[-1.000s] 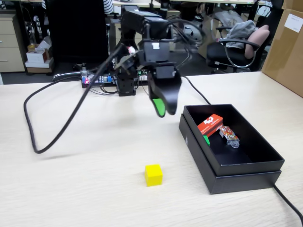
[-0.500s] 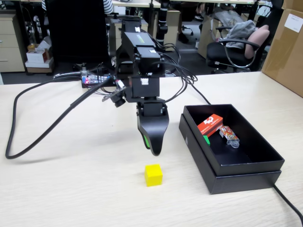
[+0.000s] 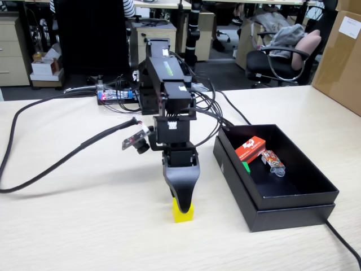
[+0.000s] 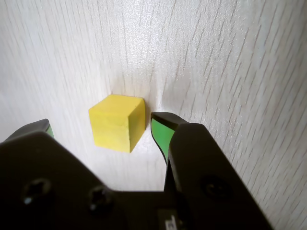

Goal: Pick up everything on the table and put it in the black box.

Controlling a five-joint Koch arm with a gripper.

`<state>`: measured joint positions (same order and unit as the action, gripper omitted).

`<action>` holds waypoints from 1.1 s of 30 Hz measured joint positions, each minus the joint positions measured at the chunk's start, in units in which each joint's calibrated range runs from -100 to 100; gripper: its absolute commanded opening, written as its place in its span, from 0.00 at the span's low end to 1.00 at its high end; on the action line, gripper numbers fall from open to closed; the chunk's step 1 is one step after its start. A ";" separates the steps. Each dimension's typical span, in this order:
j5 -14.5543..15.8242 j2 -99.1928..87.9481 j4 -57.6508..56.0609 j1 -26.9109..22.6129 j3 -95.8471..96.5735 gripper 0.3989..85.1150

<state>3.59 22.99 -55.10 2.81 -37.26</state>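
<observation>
A small yellow cube point(image 4: 117, 122) point(image 3: 181, 214) rests on the beige wood-grain table point(image 3: 84, 226). My gripper point(image 4: 103, 125) point(image 3: 181, 208) is down over it and open, one green-padded jaw on each side of the cube; the right pad is close beside it, the left one stands apart. In the fixed view the black jaws hide most of the cube. The black box point(image 3: 316, 200) stands to the right. Inside it lie the red carton point(image 3: 250, 149) and, half hidden by the wall, the green cube point(image 3: 246, 167).
A colourful clear-ended packet point(image 3: 273, 161) also lies in the black box. Thick black cables point(image 3: 62, 161) trail across the table's left side, another point(image 3: 344, 243) at the near right. A brown cardboard carton point(image 3: 338, 56) stands at the far right.
The arm has swung from beside the box to the left and down, until its jaws straddle the yellow cube. The cable on the left has shifted with it.
</observation>
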 measured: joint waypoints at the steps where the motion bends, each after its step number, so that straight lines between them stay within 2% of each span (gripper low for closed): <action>1: 0.00 0.38 0.00 0.00 0.00 0.49; 13: 0.00 4.43 0.00 -0.68 -2.19 0.48; 17: 0.00 5.32 0.00 -0.68 -2.47 0.36; 21: 0.00 6.59 0.00 -0.68 -3.74 0.33; 23: 0.00 6.71 0.00 -0.68 -3.84 0.14; 24: 0.00 6.71 0.08 -0.68 -3.84 0.10; 33: 0.00 7.35 0.08 -0.24 -5.02 0.09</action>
<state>3.59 30.34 -55.02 2.56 -42.28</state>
